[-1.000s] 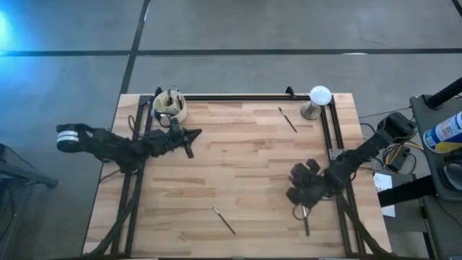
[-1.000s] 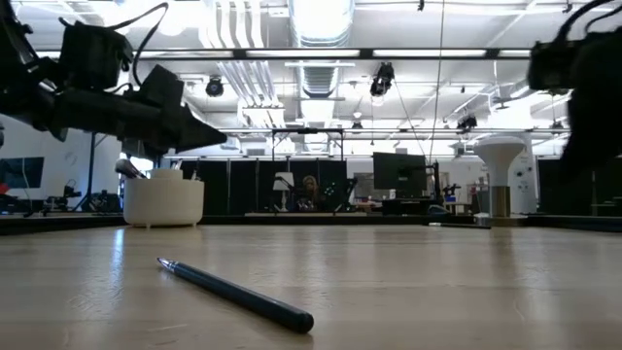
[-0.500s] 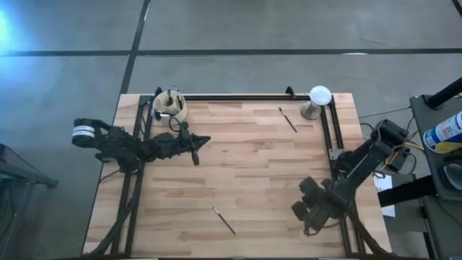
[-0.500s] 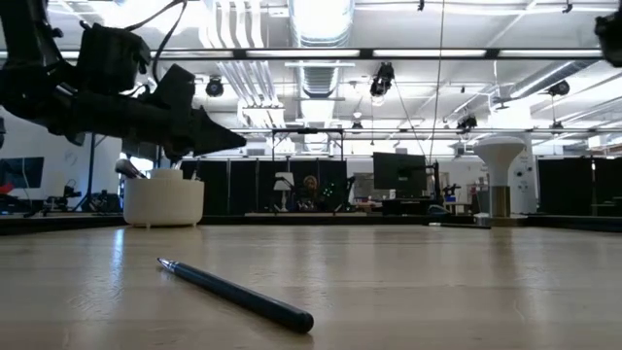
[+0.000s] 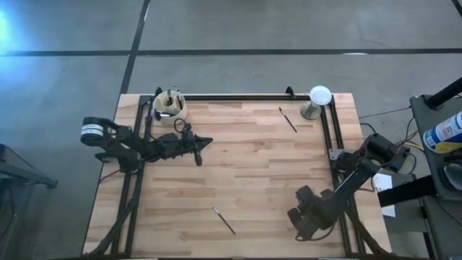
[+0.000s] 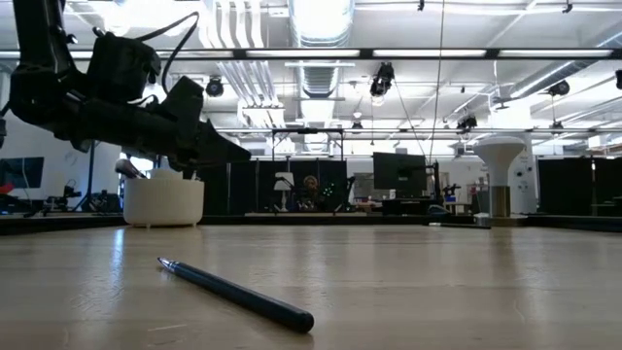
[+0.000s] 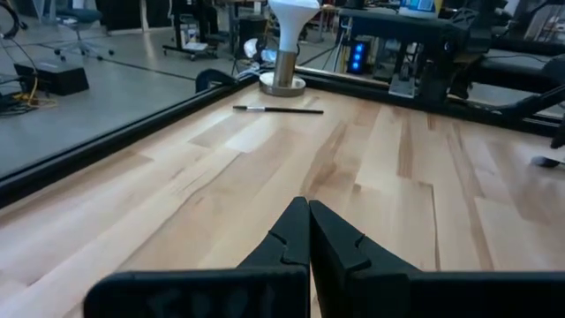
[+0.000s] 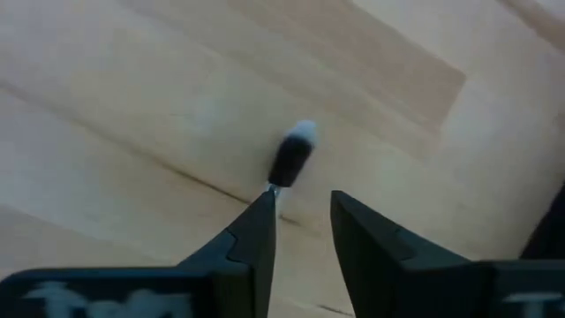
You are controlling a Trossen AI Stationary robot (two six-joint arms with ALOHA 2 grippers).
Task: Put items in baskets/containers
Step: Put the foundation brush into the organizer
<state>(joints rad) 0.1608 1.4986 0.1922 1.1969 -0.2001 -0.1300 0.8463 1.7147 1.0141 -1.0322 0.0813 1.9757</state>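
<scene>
Two arms over a wooden bench [image 5: 245, 166] with brushes and a divided cup.

Left gripper [image 5: 208, 141] raised just in front of the cream cup [image 5: 170, 106], fingers pressed together, empty. Right gripper [image 8: 300, 216] low at the near right edge, fingers slightly apart, astride a dark brush [image 8: 291, 159] with a pale tip. Loose brushes near the front [image 5: 224, 220] and beside the white dome [image 5: 288, 119].
</scene>
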